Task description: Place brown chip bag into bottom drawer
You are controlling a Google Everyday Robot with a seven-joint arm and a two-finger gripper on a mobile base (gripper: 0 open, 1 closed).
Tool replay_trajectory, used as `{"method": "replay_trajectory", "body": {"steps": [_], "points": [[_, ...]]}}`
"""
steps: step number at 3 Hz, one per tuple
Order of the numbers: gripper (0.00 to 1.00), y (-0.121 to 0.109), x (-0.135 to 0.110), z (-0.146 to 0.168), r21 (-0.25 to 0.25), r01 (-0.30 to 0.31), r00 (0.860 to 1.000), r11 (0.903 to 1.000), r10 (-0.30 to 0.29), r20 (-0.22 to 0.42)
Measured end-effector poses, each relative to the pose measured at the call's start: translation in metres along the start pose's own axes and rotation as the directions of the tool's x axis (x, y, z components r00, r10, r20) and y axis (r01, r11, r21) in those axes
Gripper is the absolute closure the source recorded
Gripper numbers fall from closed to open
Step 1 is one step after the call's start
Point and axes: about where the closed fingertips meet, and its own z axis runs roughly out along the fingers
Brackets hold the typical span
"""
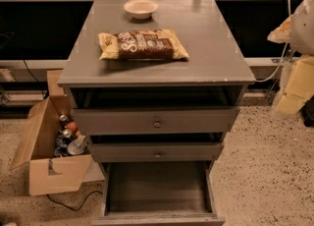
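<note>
The brown chip bag (143, 45) lies flat on the grey cabinet top (206, 33), left of centre and near the front edge. The bottom drawer (157, 188) is pulled out toward me, and its dark floor is bare. The two shallower knobbed drawers above it are slightly ajar. My arm and gripper (290, 97) show as pale, yellowish shapes at the right edge of the view. They are beside the cabinet's right side, well apart from the bag and not touching it.
A cream bowl (141, 8) sits at the back of the cabinet top. An open cardboard box (49, 163) with bottles and cans stands on the floor left of the cabinet, with a cable beside it. Railings and dark panels run behind.
</note>
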Motion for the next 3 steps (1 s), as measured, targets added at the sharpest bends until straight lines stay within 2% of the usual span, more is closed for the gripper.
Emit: {"method": "replay_trajectory", "body": {"steps": [1,2,3], "points": [[0.0,0.0,0.0,0.0,0.0,0.0,1.0,1.0,0.0,0.0],[0.0,-0.024,-0.023,0.019,-0.008,0.023,0.997,0.9997,-0.022,0.073],[0.0,-0.067,-0.064,0.051,-0.002,0.063,0.982,0.998,-0.061,0.178]]}}
